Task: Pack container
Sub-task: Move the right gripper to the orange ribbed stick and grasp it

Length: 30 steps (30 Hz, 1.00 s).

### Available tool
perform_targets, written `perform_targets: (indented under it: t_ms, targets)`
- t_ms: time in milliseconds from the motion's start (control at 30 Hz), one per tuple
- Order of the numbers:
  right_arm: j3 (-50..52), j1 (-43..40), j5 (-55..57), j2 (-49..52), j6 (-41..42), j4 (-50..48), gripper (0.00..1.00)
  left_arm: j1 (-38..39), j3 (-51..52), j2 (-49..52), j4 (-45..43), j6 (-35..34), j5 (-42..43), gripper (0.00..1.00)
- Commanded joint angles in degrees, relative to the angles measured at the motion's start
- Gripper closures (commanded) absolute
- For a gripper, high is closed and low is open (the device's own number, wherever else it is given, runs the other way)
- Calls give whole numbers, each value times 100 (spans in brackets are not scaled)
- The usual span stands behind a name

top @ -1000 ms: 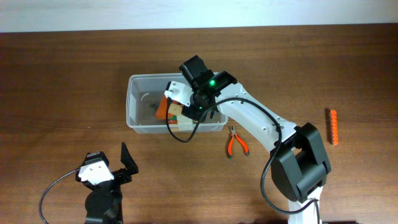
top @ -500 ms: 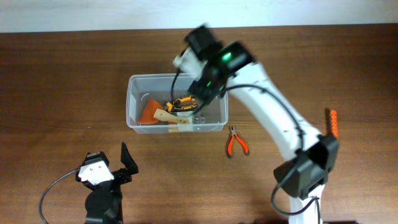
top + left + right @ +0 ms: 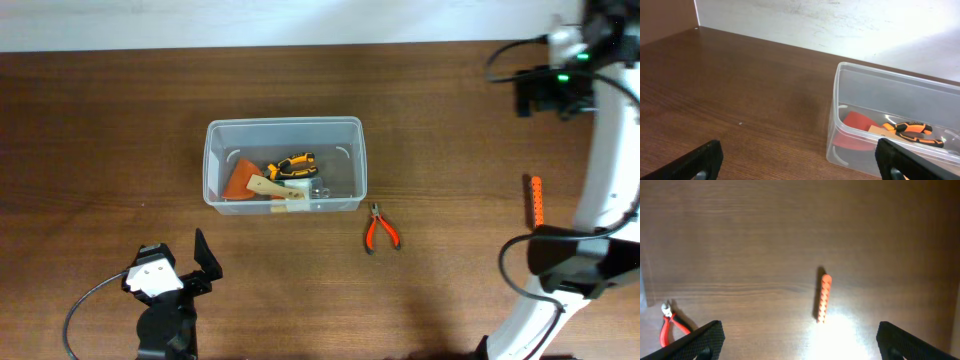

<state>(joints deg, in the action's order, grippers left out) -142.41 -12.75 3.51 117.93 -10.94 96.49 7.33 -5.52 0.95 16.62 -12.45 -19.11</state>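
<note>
The container (image 3: 285,124), a clear rectangular tub, stands mid-table and shows at right in the left wrist view (image 3: 890,76). Inside lie an orange-and-black tool (image 3: 291,166), a red scraper (image 3: 238,183) and a pale wooden piece (image 3: 272,189). My right gripper (image 3: 540,92) hangs high at the table's far right, open and empty (image 3: 800,341), well away from the container. Below it lies an orange ridged stick (image 3: 823,299). My left gripper (image 3: 800,161) rests open near the front left (image 3: 186,264), short of the container's near wall.
Orange-handled pliers (image 3: 381,228) lie on the wood just right of the container's front corner, also at the left edge of the right wrist view (image 3: 671,327). The orange stick (image 3: 536,203) lies near the right edge. A pale wall borders the table's far side.
My right gripper has opened, left the orange-and-black tool in the container, risen out and swung to the far right. The left arm has not moved.
</note>
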Motion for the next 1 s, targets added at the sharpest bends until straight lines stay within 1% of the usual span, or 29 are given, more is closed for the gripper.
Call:
perform_targets:
  t_ms: [0, 133, 233, 367, 500, 633, 833, 900, 967]
  targets:
    - [-50, -658, -354, -127, 74, 44, 2, 17, 20, -26, 9, 50, -20, 1]
    - [168, -1080, -352, -125, 24, -39, 2, 17, 20, -26, 9, 50, -20, 1]
    - [494, -1224, -343, -120, -127, -269, 3, 17, 20, -26, 9, 50, -22, 1]
    - [1296, -1285, -256, -120, -275, -673, 3, 17, 20, -26, 9, 50, -20, 1]
    - [2634, -1287, -42, -120, -382, -1316, 7, 17, 20, -26, 9, 50, -20, 1]
    - [3620, -1287, 15, -120, -385, -1906, 8, 17, 20, -26, 9, 50, -20, 1]
    - [4872, -1287, 17, -120, -385, -2811, 9, 17, 20, -26, 9, 50, -22, 1]
    - [5139, -1287, 20, -120, -385, -3049, 12, 17, 20, -26, 9, 50, -20, 1]
    - [5399, -1290, 26, -120, -385, -3316, 13, 17, 20, -26, 9, 50, -20, 1]
